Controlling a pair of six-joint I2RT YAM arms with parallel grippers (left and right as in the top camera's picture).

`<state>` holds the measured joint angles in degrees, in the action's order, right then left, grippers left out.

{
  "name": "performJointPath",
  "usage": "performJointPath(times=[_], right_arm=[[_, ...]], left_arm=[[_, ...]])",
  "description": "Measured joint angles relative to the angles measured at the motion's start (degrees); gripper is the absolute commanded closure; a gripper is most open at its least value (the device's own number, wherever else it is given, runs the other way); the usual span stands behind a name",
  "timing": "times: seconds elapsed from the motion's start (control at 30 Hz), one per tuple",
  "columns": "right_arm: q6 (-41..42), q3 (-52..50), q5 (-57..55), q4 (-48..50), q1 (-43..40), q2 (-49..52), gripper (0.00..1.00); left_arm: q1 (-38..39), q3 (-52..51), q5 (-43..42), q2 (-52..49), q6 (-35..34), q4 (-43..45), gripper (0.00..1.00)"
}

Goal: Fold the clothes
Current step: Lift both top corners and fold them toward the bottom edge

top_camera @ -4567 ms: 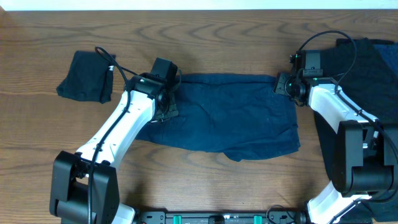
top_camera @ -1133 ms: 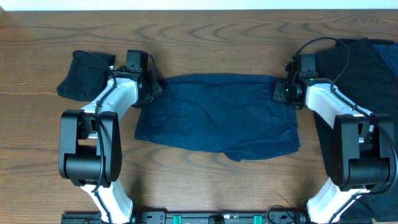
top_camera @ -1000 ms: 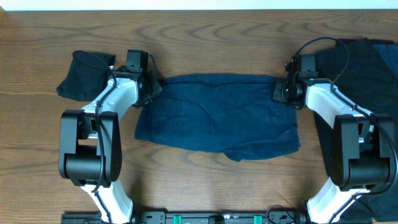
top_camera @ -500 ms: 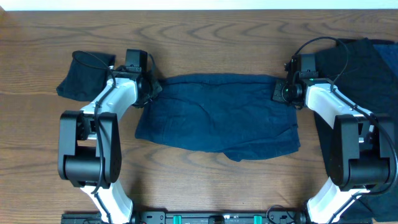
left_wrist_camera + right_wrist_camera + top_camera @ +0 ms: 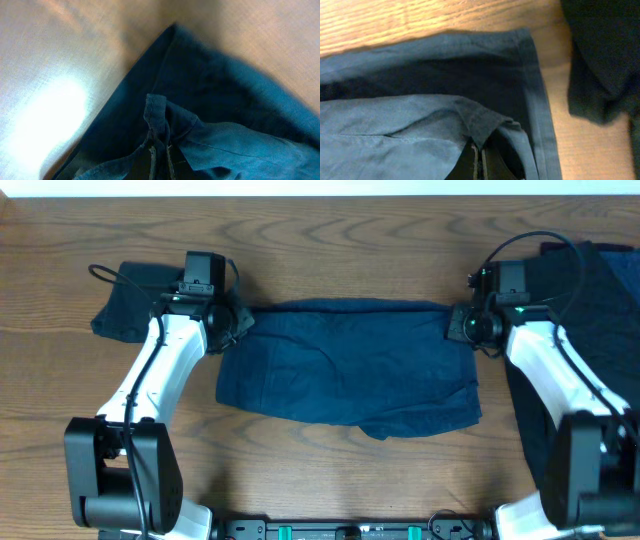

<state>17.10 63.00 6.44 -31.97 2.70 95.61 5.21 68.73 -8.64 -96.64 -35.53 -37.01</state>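
A navy blue garment (image 5: pixel 350 365) lies spread flat across the middle of the table. My left gripper (image 5: pixel 238 323) is at its top left corner, shut on a pinched-up fold of the navy fabric (image 5: pixel 159 122). At the top right corner my right gripper (image 5: pixel 455 323) is shut on a raised flap of the same cloth (image 5: pixel 480 122). In both wrist views the fingertips are nearly together, with fabric squeezed between them. A folded black garment (image 5: pixel 125 305) sits at the far left, partly behind my left arm. More black clothes (image 5: pixel 600 290) lie at the right edge.
The wooden table (image 5: pixel 330 240) shows bare behind and in front of the navy garment. The black pile (image 5: pixel 605 60) lies just right of the navy hem in the right wrist view. Both arm bases stand at the front corners.
Both grippers have closed on the navy garment's top corners. The left arm has swung outward and its wrist shifted slightly left; the right wrist hardly shifted sideways. The garment itself has barely moved.
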Motion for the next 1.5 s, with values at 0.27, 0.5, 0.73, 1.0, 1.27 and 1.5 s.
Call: performJointPath(times=[0.27, 0.5, 0.73, 1.0, 1.27, 1.5], right_arm=[[0.7, 0.0, 0.9, -15.2, 0.0, -4.5, 0.99], [0.9, -0.1, 1.9, -25.6, 0.0, -4.5, 0.99], [1.0, -0.1, 2.1, -31.5, 0.0, -4.5, 0.99], [1.0, -1.2, 2.2, -34.9, 0.0, -4.5, 0.99], [1.0, -11.7, 4.5, -26.0, 0.0, -4.6, 0.99], [2.0, -16.5, 4.5, -18.9, 0.0, -4.0, 0.99]], left_arm=[[0.0, 0.2, 0.0, 0.0, 3.3, -13.6, 0.94], [0.3, 0.2, -0.2, 0.0, 4.5, -21.7, 0.94], [2.9, 0.2, -0.2, 0.0, 4.5, -26.9, 0.94], [9.2, 0.2, 0.0, 0.0, 3.7, -31.6, 0.94], [13.9, -3.9, 0.0, 0.0, 2.0, -27.4, 0.94], [14.0, -10.6, 0.0, 0.0, 0.3, -19.1, 0.94]])
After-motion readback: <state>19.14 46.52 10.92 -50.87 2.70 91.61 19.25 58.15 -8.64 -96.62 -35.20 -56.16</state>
